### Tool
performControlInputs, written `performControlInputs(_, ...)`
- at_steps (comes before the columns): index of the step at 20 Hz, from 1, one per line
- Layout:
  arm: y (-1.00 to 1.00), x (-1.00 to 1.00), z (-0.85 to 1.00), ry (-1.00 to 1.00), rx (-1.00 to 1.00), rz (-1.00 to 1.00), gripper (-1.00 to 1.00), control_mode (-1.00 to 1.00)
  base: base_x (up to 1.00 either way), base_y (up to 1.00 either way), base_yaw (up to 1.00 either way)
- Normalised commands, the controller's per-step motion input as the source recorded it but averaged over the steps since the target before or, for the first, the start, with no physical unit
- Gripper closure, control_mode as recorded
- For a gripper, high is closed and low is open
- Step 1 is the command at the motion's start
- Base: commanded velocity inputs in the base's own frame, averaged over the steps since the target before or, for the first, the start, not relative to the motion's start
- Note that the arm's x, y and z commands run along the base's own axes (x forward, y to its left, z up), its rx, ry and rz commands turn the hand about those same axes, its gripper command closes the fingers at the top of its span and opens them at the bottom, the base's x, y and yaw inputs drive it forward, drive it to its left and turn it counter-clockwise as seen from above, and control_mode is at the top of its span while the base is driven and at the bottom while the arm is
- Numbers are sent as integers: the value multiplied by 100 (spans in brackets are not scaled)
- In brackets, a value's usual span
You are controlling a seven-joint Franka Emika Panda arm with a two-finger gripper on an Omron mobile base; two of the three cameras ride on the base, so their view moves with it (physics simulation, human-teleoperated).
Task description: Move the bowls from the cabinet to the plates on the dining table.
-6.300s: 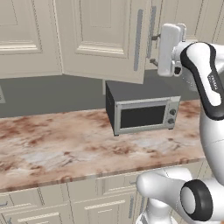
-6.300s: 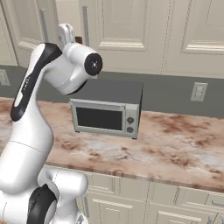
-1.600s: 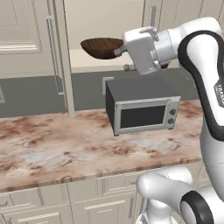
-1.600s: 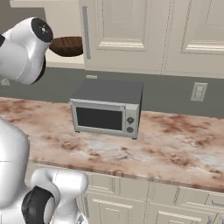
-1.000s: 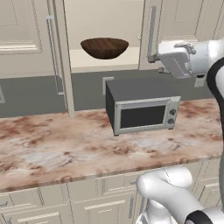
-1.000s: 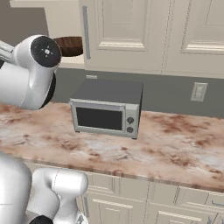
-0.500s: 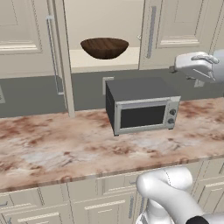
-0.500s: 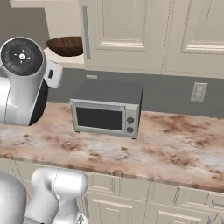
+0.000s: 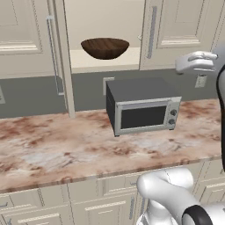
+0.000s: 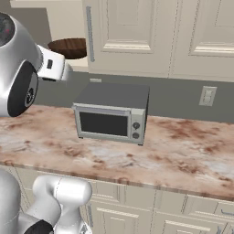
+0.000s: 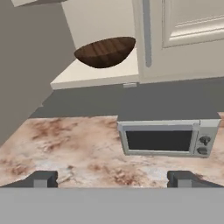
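A dark wooden bowl [image 9: 105,47] sits alone on the pale shelf of the open cabinet [image 9: 105,61], above a grey microwave [image 9: 143,106] on the marbled counter [image 9: 52,145]. The gripper [image 11: 112,178] hangs well back from the bowl, fingers spread wide and holding nothing.

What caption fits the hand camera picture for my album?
Open hand looks at a wooden bowl on the cabinet shelf above the microwave.

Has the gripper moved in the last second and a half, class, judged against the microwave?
Yes. The gripper has drawn back from the wooden bowl, swinging rightward past the microwave.
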Motion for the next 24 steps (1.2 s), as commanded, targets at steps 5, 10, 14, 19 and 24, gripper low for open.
performControlInputs(5,-49,17,-22,3,-2,-15,-100,-100,0,0,0)
performControlInputs(10,-34,33,-10,3,0,-14,-100,-100,0,0,0)
performControlInputs(14,0,29,0,0,-1,-4,-100,-100,0,0,0)
performControlInputs(19,4,41,0,0,-6,0,-100,-100,0,0,0)
performControlInputs(24,0,57,1,0,-7,0,-100,-100,0,0,0)
